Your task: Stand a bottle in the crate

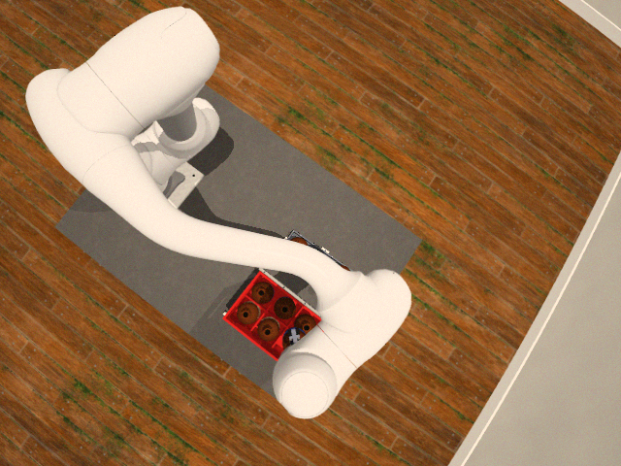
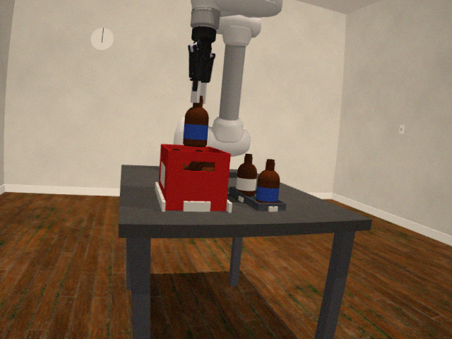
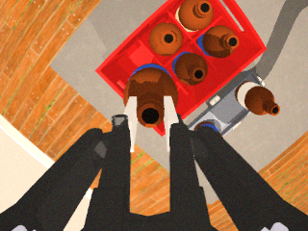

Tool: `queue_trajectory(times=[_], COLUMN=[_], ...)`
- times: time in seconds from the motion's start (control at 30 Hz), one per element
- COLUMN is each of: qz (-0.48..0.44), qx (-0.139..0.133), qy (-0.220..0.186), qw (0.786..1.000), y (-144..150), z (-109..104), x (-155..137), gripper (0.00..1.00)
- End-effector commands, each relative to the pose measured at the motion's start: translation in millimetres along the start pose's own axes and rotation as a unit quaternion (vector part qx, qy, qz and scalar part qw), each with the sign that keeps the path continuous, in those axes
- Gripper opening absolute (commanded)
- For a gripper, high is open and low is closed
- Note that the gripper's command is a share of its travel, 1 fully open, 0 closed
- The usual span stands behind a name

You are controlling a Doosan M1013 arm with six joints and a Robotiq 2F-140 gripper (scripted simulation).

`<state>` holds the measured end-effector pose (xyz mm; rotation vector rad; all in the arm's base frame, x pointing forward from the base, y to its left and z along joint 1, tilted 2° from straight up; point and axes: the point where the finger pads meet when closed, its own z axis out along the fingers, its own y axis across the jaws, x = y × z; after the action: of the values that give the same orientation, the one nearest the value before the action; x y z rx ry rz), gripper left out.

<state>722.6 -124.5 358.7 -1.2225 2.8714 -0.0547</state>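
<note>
My gripper (image 1: pixel 294 336) (image 2: pixel 198 96) (image 3: pixel 150 108) is shut on the neck of a brown bottle with a blue label (image 2: pixel 195 127) (image 3: pixel 150 84). The bottle hangs about upright, its base near the height of the crate's rim. The red crate (image 1: pixel 250 338) (image 2: pixel 193 186) (image 3: pixel 113 72) stands level. Several bottles stand in its cells; one cell floor (image 3: pixel 141 54) shows bare beside the held bottle. On the dark tray (image 2: pixel 259 206) (image 3: pixel 223 113) stand a white-labelled bottle (image 2: pixel 246 179) (image 3: pixel 255 98) and a blue-labelled bottle (image 2: pixel 268 183) (image 3: pixel 210 125). In the top view the arm hides most of the tray.
The crate and tray stand side by side on the grey table (image 1: pixel 350 211) (image 2: pixel 313 213). White blocks (image 2: pixel 196 205) sit around the crate's foot. The arm (image 1: pixel 241 246) reaches over the tray. Beside the empty cell, crate bottles (image 3: pixel 166 39) (image 3: pixel 191 67) stand close.
</note>
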Motion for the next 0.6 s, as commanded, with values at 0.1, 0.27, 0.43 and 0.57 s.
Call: queue_trajectory(times=[0.1, 0.27, 0.43, 0.57], qz=[0.0, 0.0, 0.0, 0.0], qx=[0.0, 0.0, 0.0, 0.0], qy=[0.0, 0.0, 0.0, 0.0], qw=[1.0, 1.0, 1.0, 1.0], y=[-6, -11, -17, -21], z=[0, 0, 0, 0], x=[4, 6, 10, 12], gripper=[0.0, 0.0, 0.0, 0.0])
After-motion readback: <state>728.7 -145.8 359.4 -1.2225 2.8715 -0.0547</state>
